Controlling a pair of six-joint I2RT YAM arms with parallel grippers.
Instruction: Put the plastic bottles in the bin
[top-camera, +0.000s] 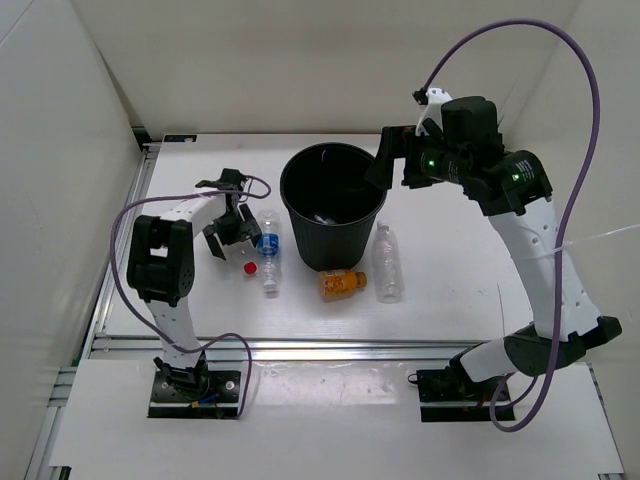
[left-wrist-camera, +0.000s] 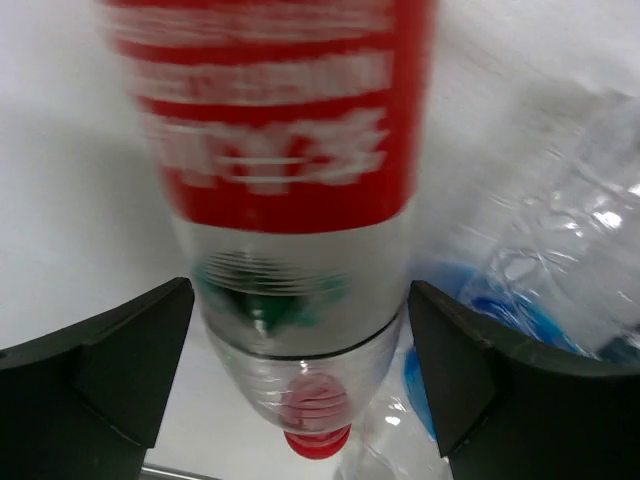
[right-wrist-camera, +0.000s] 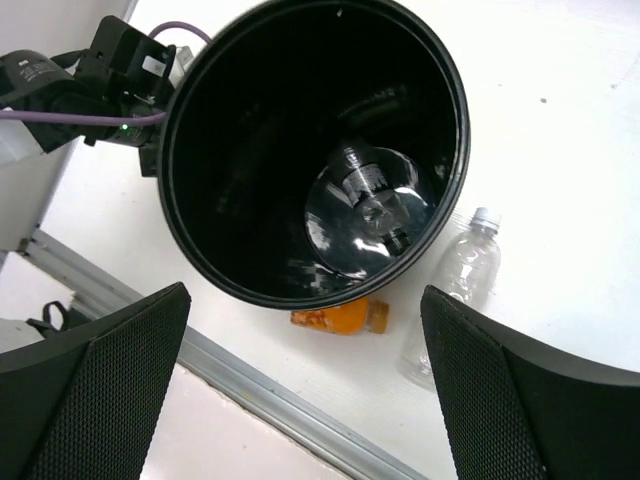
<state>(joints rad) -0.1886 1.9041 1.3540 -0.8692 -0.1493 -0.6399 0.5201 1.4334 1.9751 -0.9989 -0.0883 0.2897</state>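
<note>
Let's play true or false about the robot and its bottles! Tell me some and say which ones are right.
1. The orange bottle lies on the table beside the bin. True.
2. The right gripper holds a bottle. False: it is open and empty, above the bin's rim.
3. The left gripper has its open fingers either side of the red-labelled bottle. True.
4. The bin lies tipped on its side. False: it stands upright.
5. The blue-labelled bottle is inside the bin. False: it lies on the table.
</note>
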